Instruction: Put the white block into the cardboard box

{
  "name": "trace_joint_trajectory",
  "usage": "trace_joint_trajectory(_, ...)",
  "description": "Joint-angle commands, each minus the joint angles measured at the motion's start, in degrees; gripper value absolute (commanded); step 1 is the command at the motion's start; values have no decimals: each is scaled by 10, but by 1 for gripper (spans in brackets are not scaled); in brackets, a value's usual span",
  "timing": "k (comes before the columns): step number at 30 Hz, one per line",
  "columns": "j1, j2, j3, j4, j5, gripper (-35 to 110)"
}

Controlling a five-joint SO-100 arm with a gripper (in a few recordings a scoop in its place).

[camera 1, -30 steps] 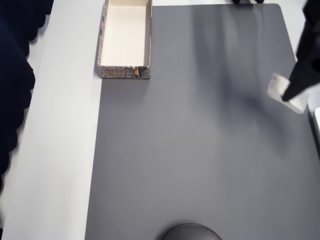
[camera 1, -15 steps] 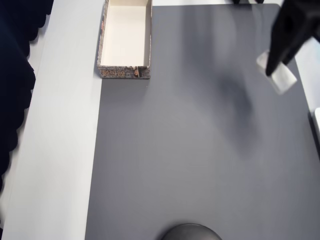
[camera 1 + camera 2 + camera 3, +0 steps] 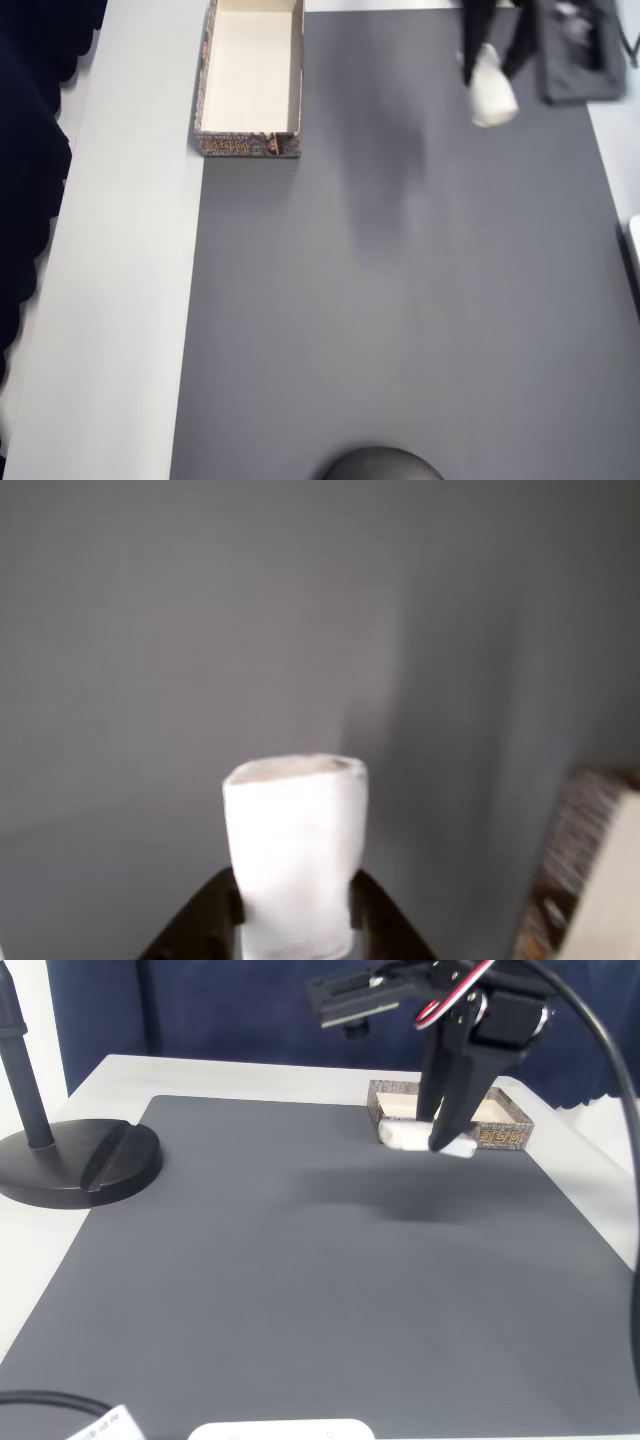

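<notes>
The white block hangs in the air above the grey mat, held at its rear end by my black gripper, which is shut on it. In the wrist view the block sticks out upright between the two fingers of the gripper. The fixed view shows the gripper holding the block just in front of the cardboard box. Seen from overhead, the cardboard box lies at the top left, well to the left of the block; its cream inside holds nothing. A corner of the box appears at the wrist view's lower right.
The grey mat covers most of the table, with a pale table strip along its left in the overhead view. A black round stand base sits at the mat's left in the fixed view. A dark curtain hangs behind.
My gripper has carried the white block from the mat's right edge up and to the left in the overhead view, nearer the box's side. The box has not moved.
</notes>
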Motion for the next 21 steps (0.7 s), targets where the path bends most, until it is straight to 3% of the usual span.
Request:
trace_joint_trajectory(1, 69, 44, -9, -2, 39, -2)
trace_joint_trajectory(21, 287, -75, -164, -10, 214, -2)
